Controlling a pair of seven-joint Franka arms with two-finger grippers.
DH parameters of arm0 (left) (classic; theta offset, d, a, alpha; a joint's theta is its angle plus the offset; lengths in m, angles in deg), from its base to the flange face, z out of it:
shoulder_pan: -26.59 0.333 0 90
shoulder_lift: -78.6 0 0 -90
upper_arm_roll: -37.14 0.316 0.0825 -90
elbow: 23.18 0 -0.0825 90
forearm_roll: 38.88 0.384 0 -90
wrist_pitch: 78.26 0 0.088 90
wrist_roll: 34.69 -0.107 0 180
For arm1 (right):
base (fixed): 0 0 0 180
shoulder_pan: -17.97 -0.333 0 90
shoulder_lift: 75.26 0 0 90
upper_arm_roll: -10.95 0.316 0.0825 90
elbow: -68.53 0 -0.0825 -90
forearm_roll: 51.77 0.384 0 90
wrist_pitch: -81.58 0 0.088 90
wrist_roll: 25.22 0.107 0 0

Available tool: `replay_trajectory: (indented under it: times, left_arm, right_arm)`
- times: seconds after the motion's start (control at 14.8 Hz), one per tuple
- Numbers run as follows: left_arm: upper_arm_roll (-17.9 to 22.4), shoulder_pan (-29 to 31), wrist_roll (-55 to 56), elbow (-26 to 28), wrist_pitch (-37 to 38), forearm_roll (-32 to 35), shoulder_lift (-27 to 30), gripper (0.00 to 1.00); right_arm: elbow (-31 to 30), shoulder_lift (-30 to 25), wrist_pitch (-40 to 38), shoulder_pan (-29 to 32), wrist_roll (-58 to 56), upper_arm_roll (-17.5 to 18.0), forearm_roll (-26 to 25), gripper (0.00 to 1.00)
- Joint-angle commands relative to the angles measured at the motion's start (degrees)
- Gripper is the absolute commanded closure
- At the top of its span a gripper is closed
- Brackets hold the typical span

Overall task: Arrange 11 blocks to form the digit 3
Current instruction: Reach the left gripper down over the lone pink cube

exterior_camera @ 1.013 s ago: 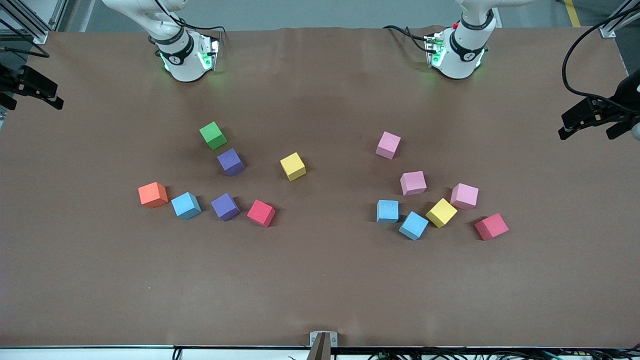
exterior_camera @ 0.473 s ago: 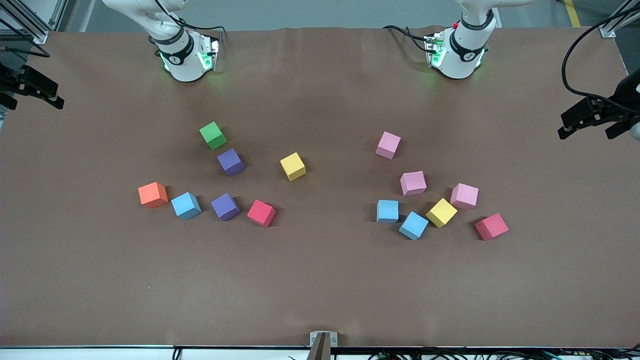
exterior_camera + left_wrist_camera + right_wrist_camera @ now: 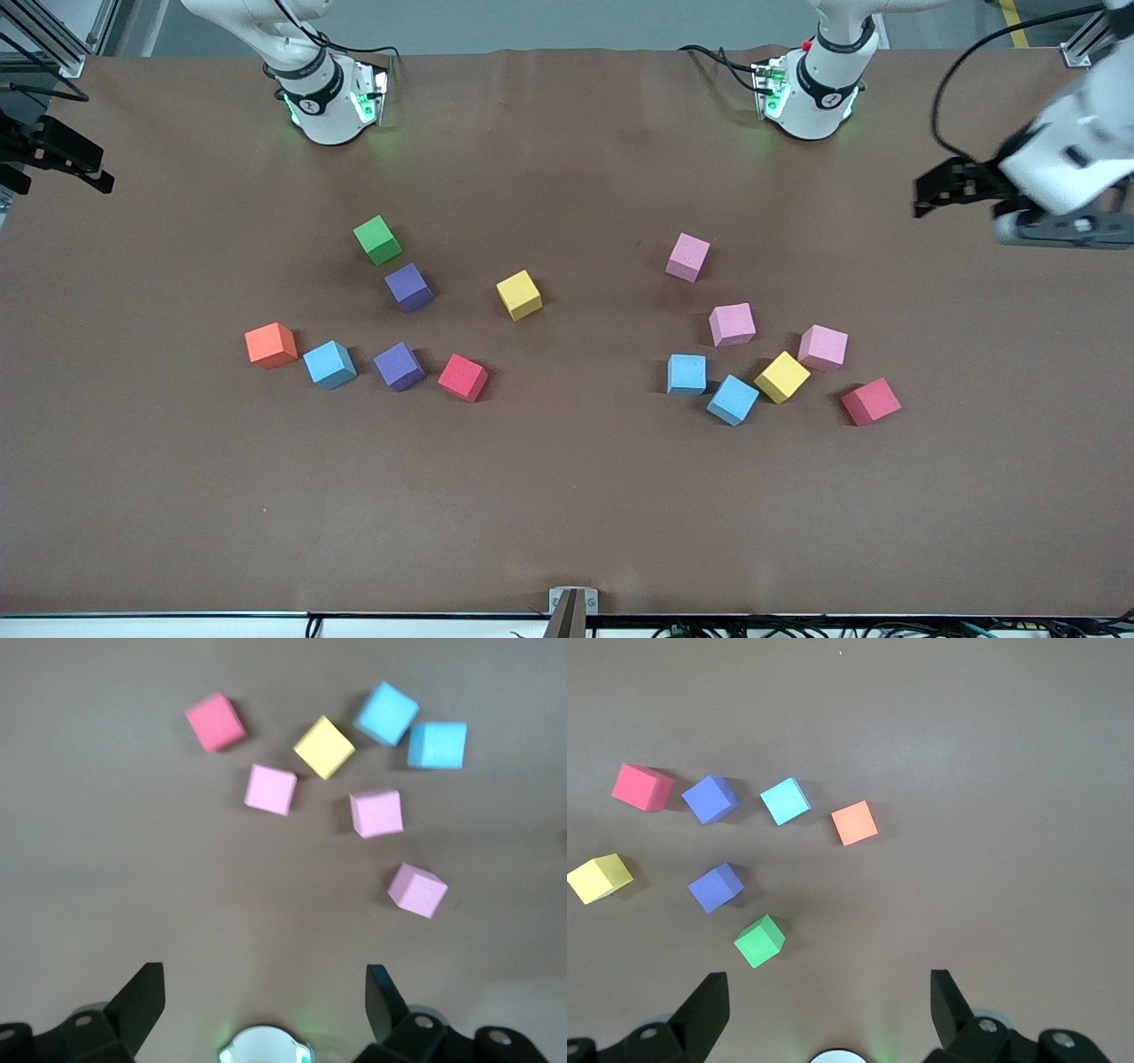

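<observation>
Table (image 3: 567, 514), brown-covered, bearing two loose groups of foam cubes, none yet forming a digit.

Left gripper (image 3: 926, 190): up in the air over the left arm's end of the table, fingers (image 3: 142, 997) spread wide, nothing between them.

Right gripper (image 3: 97, 182): at the edge of the right arm's end of the table, fingers (image 3: 709, 1001) spread wide and empty; this arm waits.

Group toward the left arm's end, seven blocks:
- pink block (image 3: 688, 257), farthest from the front camera, apart from the rest;
- second pink block (image 3: 733, 324);
- third pink block (image 3: 823, 347), just beside a yellow block (image 3: 782, 377);
- light blue block (image 3: 687, 374), close beside another light blue block (image 3: 733, 400);
- red block (image 3: 871, 401), nearest that end.

Group toward the right arm's end, seven cubes:
- green cube (image 3: 377, 240), farthest from the front camera;
- purple block (image 3: 408, 287), just beside it and nearer the camera;
- second yellow block (image 3: 519, 295), standing alone toward the middle;
- row, each a little apart: orange cube (image 3: 271, 345), third light blue block (image 3: 330, 364), second purple block (image 3: 399, 366), second red block (image 3: 462, 377).
</observation>
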Motion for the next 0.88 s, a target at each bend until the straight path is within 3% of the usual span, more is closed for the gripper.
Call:
replay_trajectory:
  times: [0.0, 0.34, 0.54, 0.81]
  left_arm:
    - [-6.30, 0.24, 5.61, 5.46, -1.80, -0.31, 0.78, 0.00]
    - [-17.02, 0.24, 15.37, 24.43, -22.08, -0.75, 4.47, 0.00]
    - [-23.79, 0.32, 17.05, 35.32, -39.72, -0.75, 4.47, 0.00]
    - [-28.63, 0.24, 16.79, 44.22, -54.43, -0.66, 2.19, 0.00]
  right_arm:
    - [-0.49, -1.02, -0.25, -0.50, 0.31, -0.26, 0.84, 0.00]
    - [-0.49, -1.02, -0.95, -0.50, 0.40, -0.26, 1.20, 0.00]
    - [-0.49, -1.02, -1.30, -0.50, 0.49, -0.17, 1.20, 0.00]
    - [-0.49, -1.02, -1.22, -0.59, 0.40, -0.17, 1.20, 0.00]
